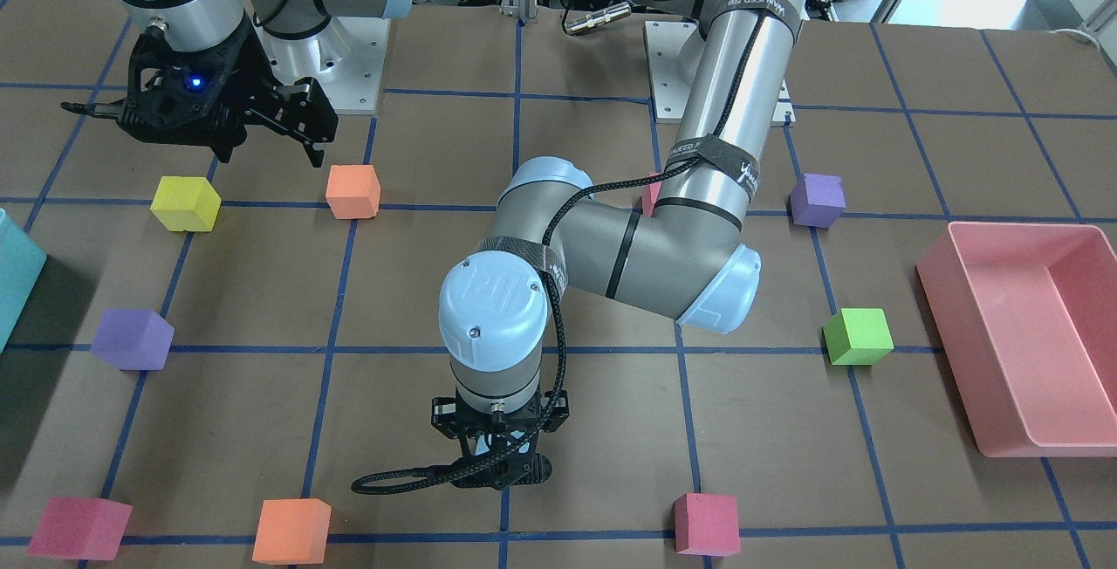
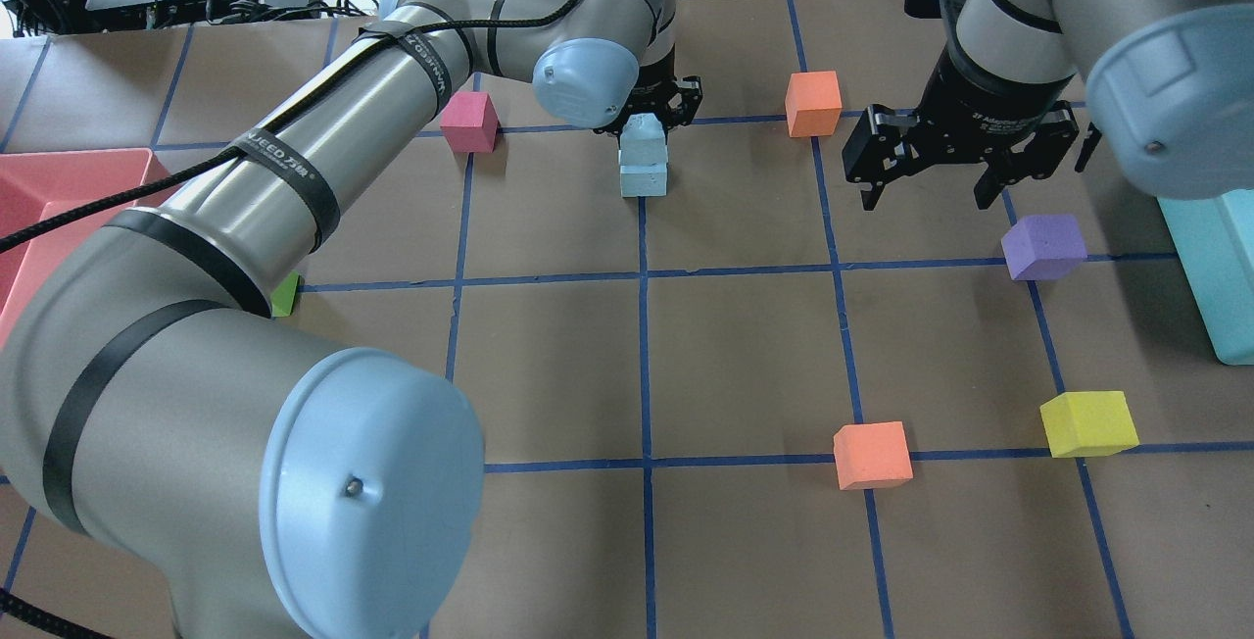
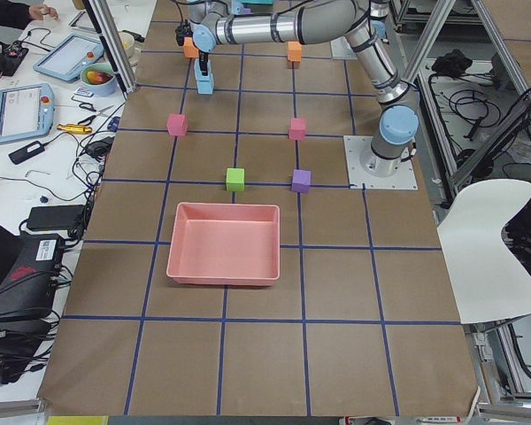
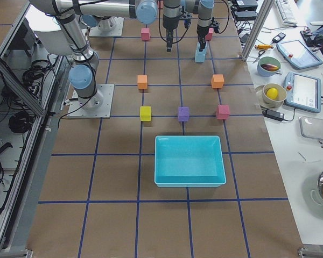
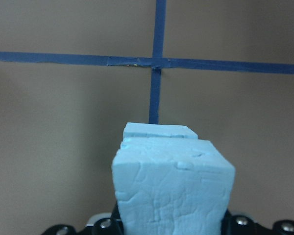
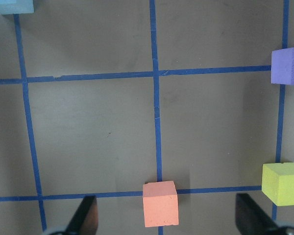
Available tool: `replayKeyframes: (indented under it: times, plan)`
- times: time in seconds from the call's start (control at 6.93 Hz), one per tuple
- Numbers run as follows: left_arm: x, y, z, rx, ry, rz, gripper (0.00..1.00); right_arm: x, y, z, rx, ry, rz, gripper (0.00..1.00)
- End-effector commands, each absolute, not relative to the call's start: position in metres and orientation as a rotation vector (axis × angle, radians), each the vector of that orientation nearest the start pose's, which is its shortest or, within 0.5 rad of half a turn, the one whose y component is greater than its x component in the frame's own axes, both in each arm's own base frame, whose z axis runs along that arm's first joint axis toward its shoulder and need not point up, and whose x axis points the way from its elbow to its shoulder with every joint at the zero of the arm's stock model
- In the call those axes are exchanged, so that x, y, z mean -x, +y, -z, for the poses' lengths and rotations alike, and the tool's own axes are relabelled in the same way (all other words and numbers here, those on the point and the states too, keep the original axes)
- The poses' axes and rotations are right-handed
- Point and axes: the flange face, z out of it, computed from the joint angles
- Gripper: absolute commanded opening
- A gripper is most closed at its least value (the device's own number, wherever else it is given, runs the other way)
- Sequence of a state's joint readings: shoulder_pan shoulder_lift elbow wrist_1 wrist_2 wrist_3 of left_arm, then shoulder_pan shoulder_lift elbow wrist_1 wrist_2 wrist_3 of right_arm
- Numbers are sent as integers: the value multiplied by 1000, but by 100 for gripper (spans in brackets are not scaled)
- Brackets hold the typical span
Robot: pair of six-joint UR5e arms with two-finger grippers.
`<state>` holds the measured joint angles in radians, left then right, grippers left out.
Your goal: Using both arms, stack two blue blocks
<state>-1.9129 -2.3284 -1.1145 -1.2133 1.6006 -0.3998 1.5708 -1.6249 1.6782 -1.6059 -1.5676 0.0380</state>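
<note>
Two pale blue blocks are one above the other near the far middle of the table. The upper blue block [image 2: 642,136] is held just above the lower blue block [image 2: 644,176]. My left gripper [image 2: 649,122] is shut on the upper block from above. In the left wrist view the held block [image 5: 172,188] fills the bottom centre, and the lower block's [image 5: 159,130] edge shows beyond it. In the front-facing view my left gripper [image 1: 497,464] hides both blocks. My right gripper [image 2: 929,186] hovers open and empty to the blocks' right, above the table.
Orange cubes [image 2: 813,102] [image 2: 872,455], a yellow cube [image 2: 1087,421], two purple cubes [image 2: 1044,246], a pink cube [image 2: 468,122] and a green cube [image 2: 286,296] lie around. A teal bin [image 2: 1210,257] is at the right edge and a pink tray [image 2: 59,178] at the left.
</note>
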Motion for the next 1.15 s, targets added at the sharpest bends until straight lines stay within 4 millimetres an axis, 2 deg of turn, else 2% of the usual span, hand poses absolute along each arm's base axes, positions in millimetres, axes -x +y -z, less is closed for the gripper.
replayKeyframes:
  times: [0.0, 0.14, 0.29, 0.58, 0.72, 0.87, 1.01]
  plan:
    - [379, -684, -252, 92, 3124, 84, 0, -136, -465, -463, -58, 3123, -44, 100]
    - [379, -684, -248, 106, 3121, 75, 0, -138, -461, -451, -61, 3098, -79, 100]
    - [379, -684, -248, 111, 3123, 74, 15, -136, -456, -451, -61, 3107, -80, 100]
    - [380, -685, -252, 116, 3134, 80, 16, -135, -455, -455, -68, 3110, -63, 100]
    - [380, -684, -252, 116, 3131, 80, 37, -135, -453, -459, -68, 3112, -51, 100]
    - [379, -685, -252, 116, 3126, 82, 85, -135, -453, -459, -65, 3113, -51, 100]
    - [380, -684, -250, 116, 3127, 77, 100, -135, -453, -460, -65, 3114, -46, 100]
